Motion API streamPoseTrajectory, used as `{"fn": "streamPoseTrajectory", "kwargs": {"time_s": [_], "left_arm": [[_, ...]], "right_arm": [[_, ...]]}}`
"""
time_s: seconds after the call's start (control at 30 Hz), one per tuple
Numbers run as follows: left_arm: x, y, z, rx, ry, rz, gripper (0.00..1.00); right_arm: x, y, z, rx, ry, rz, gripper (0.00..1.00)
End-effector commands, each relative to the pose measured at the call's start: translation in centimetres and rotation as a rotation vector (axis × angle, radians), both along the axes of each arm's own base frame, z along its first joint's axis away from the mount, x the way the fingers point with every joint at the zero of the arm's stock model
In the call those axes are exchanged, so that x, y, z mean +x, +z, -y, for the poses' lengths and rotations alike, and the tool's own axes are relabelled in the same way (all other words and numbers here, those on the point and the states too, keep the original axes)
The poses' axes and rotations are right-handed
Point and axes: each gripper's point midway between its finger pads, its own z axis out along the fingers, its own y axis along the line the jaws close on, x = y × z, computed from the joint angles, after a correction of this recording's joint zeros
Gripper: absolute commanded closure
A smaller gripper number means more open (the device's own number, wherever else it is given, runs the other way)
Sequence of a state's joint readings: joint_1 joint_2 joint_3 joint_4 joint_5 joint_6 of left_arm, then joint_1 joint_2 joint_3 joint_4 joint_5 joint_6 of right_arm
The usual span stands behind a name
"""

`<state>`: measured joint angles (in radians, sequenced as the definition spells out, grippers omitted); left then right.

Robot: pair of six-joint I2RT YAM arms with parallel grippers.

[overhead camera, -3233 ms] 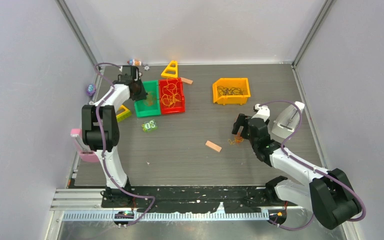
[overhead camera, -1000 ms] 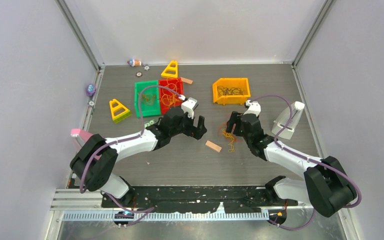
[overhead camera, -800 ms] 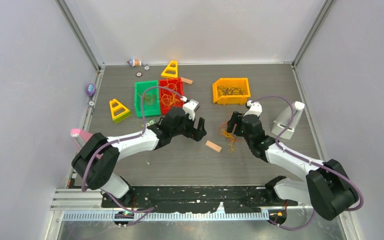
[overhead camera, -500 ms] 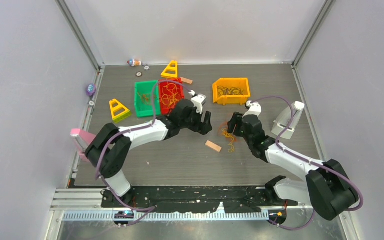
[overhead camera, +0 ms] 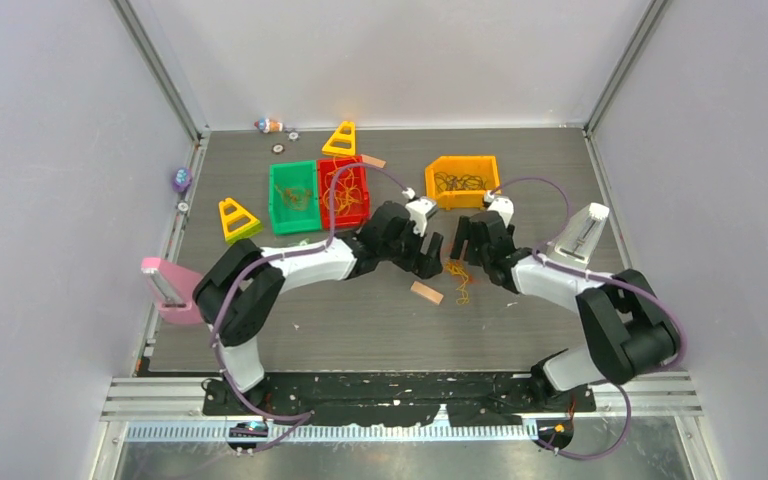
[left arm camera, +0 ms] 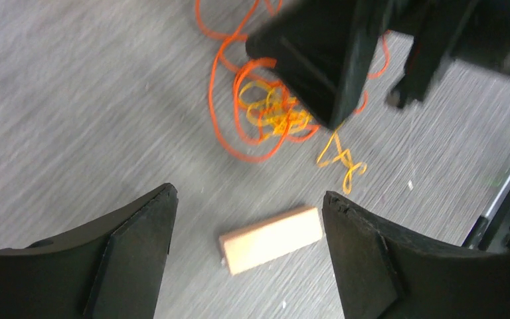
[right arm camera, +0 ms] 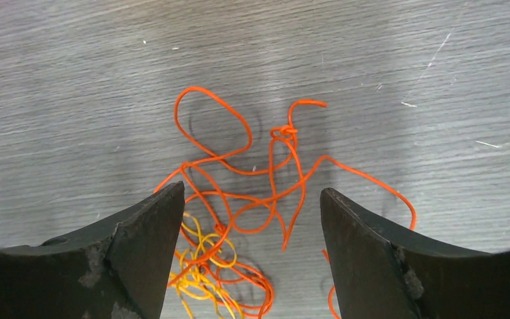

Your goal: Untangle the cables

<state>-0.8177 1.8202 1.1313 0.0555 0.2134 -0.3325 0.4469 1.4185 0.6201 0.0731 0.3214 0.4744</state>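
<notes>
A tangle of thin orange and yellow cables (overhead camera: pixel 457 275) lies on the dark table between my two grippers. The right wrist view shows loose orange loops (right arm camera: pixel 252 166) knotted into a yellow clump (right arm camera: pixel 202 272). My right gripper (right arm camera: pixel 251 190) hangs open right over these loops, holding nothing. My left gripper (left arm camera: pixel 249 194) is open too, above a small tan block (left arm camera: pixel 271 239), with the cables (left arm camera: pixel 265 113) just beyond its tips. From above, the left gripper (overhead camera: pixel 430 255) and the right gripper (overhead camera: pixel 465 245) face each other closely over the tangle.
At the back stand a green bin (overhead camera: pixel 274 200), a red bin (overhead camera: pixel 365 190) holding orange cables and a yellow bin (overhead camera: pixel 460 200) holding dark cables. Two yellow triangles (overhead camera: pixel 237 219) (overhead camera: pixel 340 139), a white stand (overhead camera: pixel 580 235) and a pink object (overhead camera: pixel 165 290) lie around.
My left arm has swung right from near the bins to the tangle. My right gripper has shifted slightly back and left over the cables. Nothing has been picked up.
</notes>
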Motion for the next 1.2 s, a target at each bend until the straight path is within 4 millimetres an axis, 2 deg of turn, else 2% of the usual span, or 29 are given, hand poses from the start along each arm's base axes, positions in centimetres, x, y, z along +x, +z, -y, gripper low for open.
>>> {"fn": "streamPoseTrajectory", "kwargs": {"time_s": [0.0, 0.07, 0.13, 0.17, 0.2, 0.23, 0.27, 0.3, 0.33, 0.37, 0.4, 0.43, 0.47, 0.5, 0.53, 0.57, 0.67, 0.77, 0.87, 1.07, 1.17], "left_arm": [[0.0, 3.5, -1.9, -0.080, 0.057, 0.135, 0.18], [0.0, 5.0, -3.2, -0.127, 0.111, 0.200, 0.17], [0.4, 5.9, -5.1, -0.141, 0.196, 0.262, 0.14], [0.8, 6.9, -6.0, -0.151, 0.243, 0.305, 0.13], [0.9, 7.1, -6.7, -0.151, 0.269, 0.326, 0.13], [0.9, 7.6, -7.2, -0.158, 0.287, 0.346, 0.13], [0.9, 7.8, -7.6, -0.164, 0.300, 0.363, 0.12], [0.9, 8.2, -7.8, -0.178, 0.305, 0.378, 0.12], [0.8, 8.4, -8.0, -0.188, 0.305, 0.391, 0.12], [0.7, 8.7, -8.0, -0.198, 0.303, 0.405, 0.12], [0.7, 8.9, -8.1, -0.206, 0.302, 0.420, 0.11], [0.8, 9.1, -8.2, -0.201, 0.297, 0.432, 0.10], [0.8, 9.3, -8.3, -0.196, 0.294, 0.440, 0.09], [0.8, 9.4, -8.3, -0.193, 0.290, 0.445, 0.08], [0.7, 9.5, -8.3, -0.196, 0.281, 0.450, 0.07], [0.7, 9.7, -8.3, -0.201, 0.272, 0.451, 0.07], [0.6, 9.8, -7.9, -0.246, 0.244, 0.418, 0.05], [0.4, 9.6, -7.2, -0.348, 0.199, 0.304, 0.04], [0.2, 9.9, -6.2, -0.469, 0.143, 0.230, 0.03], [-0.1, 9.1, -4.1, -0.466, 0.043, 0.153, 0.05], [-0.4, 9.0, -3.6, -0.474, 0.008, 0.137, 0.11]], "right_arm": [[1.1, -0.5, -0.6, -0.012, -0.002, -0.050, 0.22], [1.0, -1.1, -0.8, -0.025, 0.012, -0.090, 0.32], [1.1, -1.1, -1.2, -0.020, 0.038, -0.095, 0.55], [1.0, -0.9, -1.6, -0.007, 0.057, -0.088, 0.76], [1.0, -0.4, -1.9, 0.006, 0.084, -0.069, 0.89], [1.3, 0.4, -2.2, 0.023, 0.098, -0.032, 0.92], [0.7, 0.2, -2.3, 0.025, 0.124, -0.029, 0.94], [1.1, 1.8, -2.7, 0.052, 0.140, 0.032, 0.94], [0.3, 2.4, -2.9, 0.070, 0.176, 0.058, 0.94], [0.6, 3.6, -3.5, 0.098, 0.201, 0.119, 0.95], [-0.4, 4.3, -4.0, 0.127, 0.257, 0.154, 0.95], [-0.2, 5.8, -4.8, 0.159, 0.290, 0.226, 0.95], [-1.4, 6.3, -5.5, 0.189, 0.355, 0.255, 0.95], [-1.5, 7.7, -6.3, 0.219, 0.397, 0.319, 0.95], [-2.6, 8.2, -7.1, 0.245, 0.463, 0.347, 0.95], [-2.8, 9.3, -7.6, 0.262, 0.495, 0.398, 0.95], [-4.9, 11.4, -9.3, 0.339, 0.626, 0.495, 0.95], [-6.2, 12.0, -10.0, 0.384, 0.690, 0.532, 0.95], [-6.4, 12.2, -10.3, 0.400, 0.709, 0.536, 0.95], [-6.9, 12.2, -11.6, 0.445, 0.783, 0.522, 0.95], [-6.9, 12.1, -11.6, 0.442, 0.781, 0.519, 0.95]]}}
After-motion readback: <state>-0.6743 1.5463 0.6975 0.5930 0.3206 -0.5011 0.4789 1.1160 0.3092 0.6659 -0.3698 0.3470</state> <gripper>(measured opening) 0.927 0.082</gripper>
